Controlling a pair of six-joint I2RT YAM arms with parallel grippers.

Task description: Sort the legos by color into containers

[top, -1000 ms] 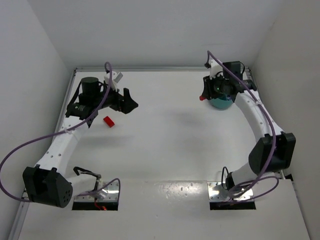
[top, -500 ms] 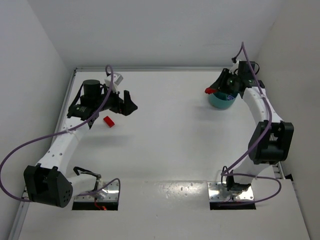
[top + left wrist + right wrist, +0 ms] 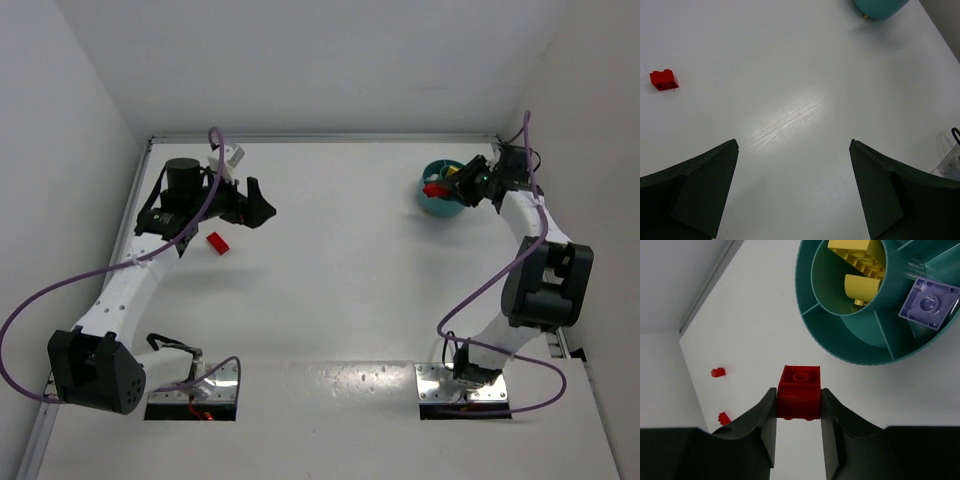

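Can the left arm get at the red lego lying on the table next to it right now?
Probably yes: the left gripper is open and empty, and the red lego lies close by on the table with nothing between them.

Red lego [image 3: 799,392] held near teal tub [image 3: 850,340], yellow legos [image 3: 860,255] in centre, purple lego [image 3: 929,302] in outer compartment

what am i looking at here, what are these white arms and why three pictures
Two robot arms are bolted to a white table. The wide picture comes from a camera overhead; the other two from cameras on each wrist, looking past its pincer. The left pincer is open and empty; a loose red brick lies nearby. The right pincer grips a second red brick beside a teal tub holding yellow bricks and a purple brick in separate compartments.
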